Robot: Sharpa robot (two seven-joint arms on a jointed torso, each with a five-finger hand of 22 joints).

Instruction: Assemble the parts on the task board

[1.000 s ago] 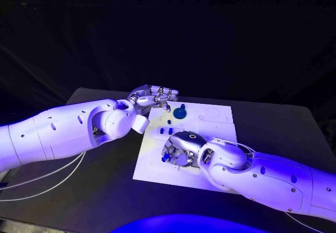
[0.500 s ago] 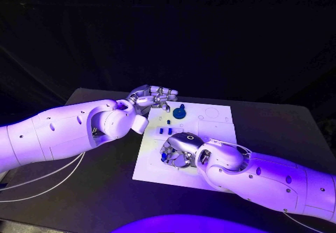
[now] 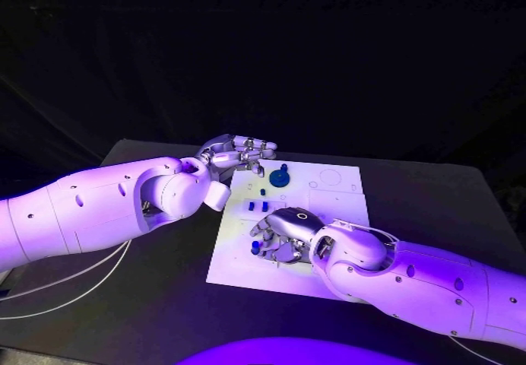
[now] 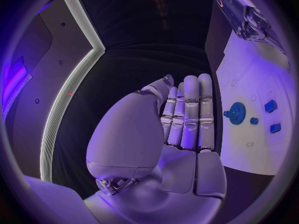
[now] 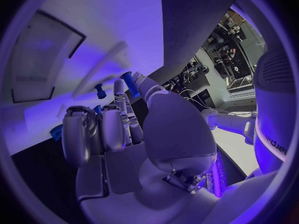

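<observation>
The white task board (image 3: 342,196) lies in the middle of the black table. My right hand (image 3: 280,236) hovers low over its near half and opens its thumb and finger around a small blue peg (image 5: 129,83), the peg's tip close to the board (image 5: 93,35). A blue gear (image 3: 280,179) stands on the far part of the board, with small blue parts (image 3: 258,205) lying between it and my right hand. My left hand (image 3: 237,156) hangs at the board's far left corner, holding nothing, its fingers (image 4: 190,109) side by side. Beside them are the gear (image 4: 236,113) and small parts (image 4: 270,106).
Pale cables (image 3: 66,281) trail over the table's left part under my left arm. The board's right half has shallow recesses (image 3: 329,178) and no parts on it. Bare black table (image 3: 438,198) lies right of the board.
My right hand has stayed in place and begun to open around the peg. The left hand has stayed put.
</observation>
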